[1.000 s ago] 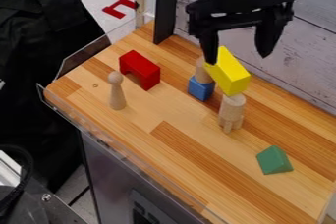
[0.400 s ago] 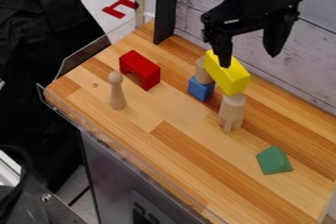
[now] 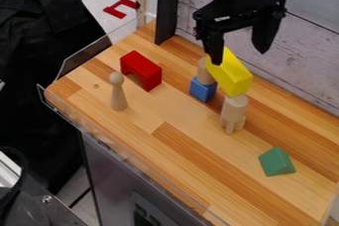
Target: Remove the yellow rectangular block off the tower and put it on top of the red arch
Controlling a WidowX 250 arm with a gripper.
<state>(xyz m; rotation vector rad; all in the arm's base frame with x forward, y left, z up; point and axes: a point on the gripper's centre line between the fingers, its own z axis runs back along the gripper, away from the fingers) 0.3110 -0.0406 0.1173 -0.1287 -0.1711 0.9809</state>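
Since the earlier frame, your gripper point(image 3: 240, 57) has shifted slightly towards nine o'clock in the view; the yellow rectangular block point(image 3: 230, 75) is unmoved. You have the gripper released, its fingers spread and holding nothing, above the tower. One finger overlaps the block's upper end in view; contact cannot be told. Note that the block lies across the tower's top, over a wooden cylinder point(image 3: 204, 73) on a blue block point(image 3: 202, 89) and, at six o'clock, a legged wooden piece point(image 3: 234, 112). From the yellow block, you will find the red arch point(image 3: 141, 70) at nine o'clock, standing on the wooden tabletop point(image 3: 142, 138), with a wooden peg point(image 3: 118, 95) near it. Your green wedge point(image 3: 276, 162) sits at five o'clock.
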